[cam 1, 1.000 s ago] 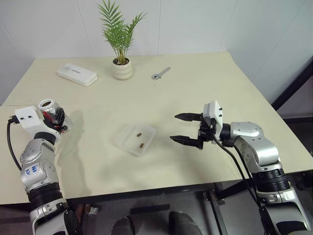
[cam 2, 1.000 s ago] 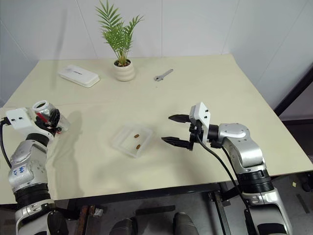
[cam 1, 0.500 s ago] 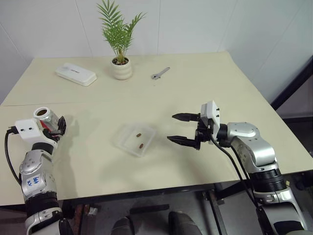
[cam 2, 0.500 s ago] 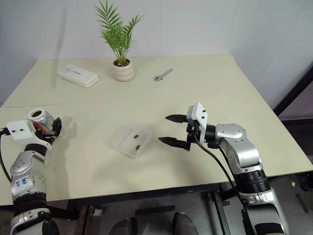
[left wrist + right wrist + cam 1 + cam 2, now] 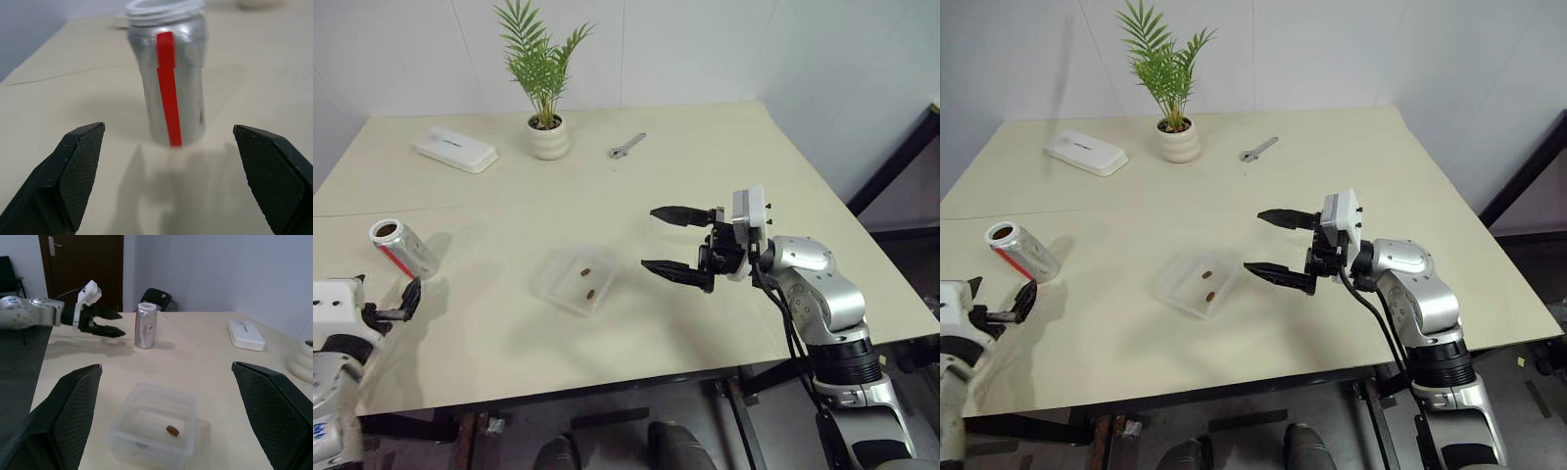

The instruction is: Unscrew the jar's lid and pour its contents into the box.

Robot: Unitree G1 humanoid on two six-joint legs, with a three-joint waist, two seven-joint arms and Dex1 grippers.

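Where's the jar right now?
The silvery, red-striped, lidless jar stands upright on the beige table, robot's left, just ahead of the open left tool, well left of the clear plastic box.

No words, brands or numbers can be read anywhere. The jar (image 5: 168, 81), near the table's (image 5: 724, 147) left edge, bears a plain red stripe and small, faint dark marks, too small to read. The white case (image 5: 455, 149) near the far left corner has a small dark mark on top, too small to read.
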